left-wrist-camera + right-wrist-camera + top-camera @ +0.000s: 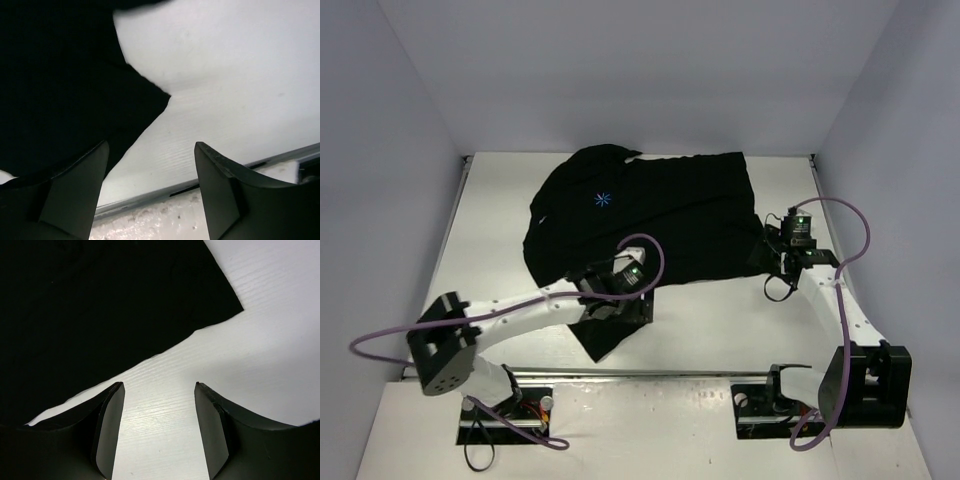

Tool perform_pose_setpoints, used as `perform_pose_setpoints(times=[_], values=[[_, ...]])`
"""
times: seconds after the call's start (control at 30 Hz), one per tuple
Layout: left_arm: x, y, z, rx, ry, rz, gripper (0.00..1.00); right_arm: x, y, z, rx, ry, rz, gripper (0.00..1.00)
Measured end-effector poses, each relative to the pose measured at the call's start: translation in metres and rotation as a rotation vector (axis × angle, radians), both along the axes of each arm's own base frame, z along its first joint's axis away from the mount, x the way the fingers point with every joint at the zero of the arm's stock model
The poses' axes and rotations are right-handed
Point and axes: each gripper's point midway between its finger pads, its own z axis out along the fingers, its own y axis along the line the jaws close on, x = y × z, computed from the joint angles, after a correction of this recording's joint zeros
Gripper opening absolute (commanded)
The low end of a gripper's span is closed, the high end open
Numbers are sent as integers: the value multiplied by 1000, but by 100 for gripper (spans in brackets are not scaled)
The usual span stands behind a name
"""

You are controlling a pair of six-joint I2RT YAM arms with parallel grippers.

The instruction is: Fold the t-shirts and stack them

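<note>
A black t-shirt (650, 215) with a small light-blue star logo (603, 199) lies spread on the white table (720, 320), one sleeve trailing toward the near edge. My left gripper (615, 308) sits over that near-left part of the shirt. In the left wrist view it (150, 150) is open with only bare table between the fingers, and the cloth (60, 85) lies by the left finger. My right gripper (767, 258) is at the shirt's right edge. In its wrist view it (159, 387) is open over bare table, just short of the cloth's hem (100, 305).
A metal rail (650, 375) runs along the table's near edge and also shows in the left wrist view (200, 187). Grey-white walls enclose the table on three sides. Purple cables loop from both arms.
</note>
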Motion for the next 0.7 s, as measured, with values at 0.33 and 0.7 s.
perform_pose_setpoints(times=[0.33,0.7], values=[[-22,66,13,-73,21,245,49,0,-12,2,-52,3,-44,56],[-64,116,-52,55,185,409,47,-1,-15,2,-66,7,-54,56]])
